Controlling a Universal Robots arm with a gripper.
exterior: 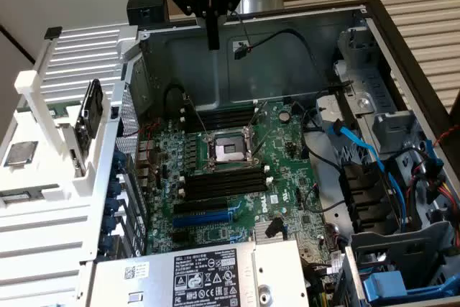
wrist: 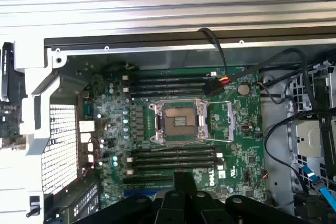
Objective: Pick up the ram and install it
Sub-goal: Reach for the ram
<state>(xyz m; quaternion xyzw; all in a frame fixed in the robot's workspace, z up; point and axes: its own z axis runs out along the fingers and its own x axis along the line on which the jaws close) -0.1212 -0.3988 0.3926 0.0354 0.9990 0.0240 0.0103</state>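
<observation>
While the long, thin green ram stick with black chips (exterior: 90,114) stands on edge in the white plastic rack (exterior: 29,84) at the exterior view's left, just outside the open grey metal computer case (exterior: 287,55), the black gripper (exterior: 213,42) hangs high over the case's back wall, well apart from it! Jaws pressed together, nothing between them. Below lies the green motherboard (exterior: 237,199), its long black memory slots with white end clips (exterior: 224,183) beside the silver processor socket (exterior: 226,150).
</observation>
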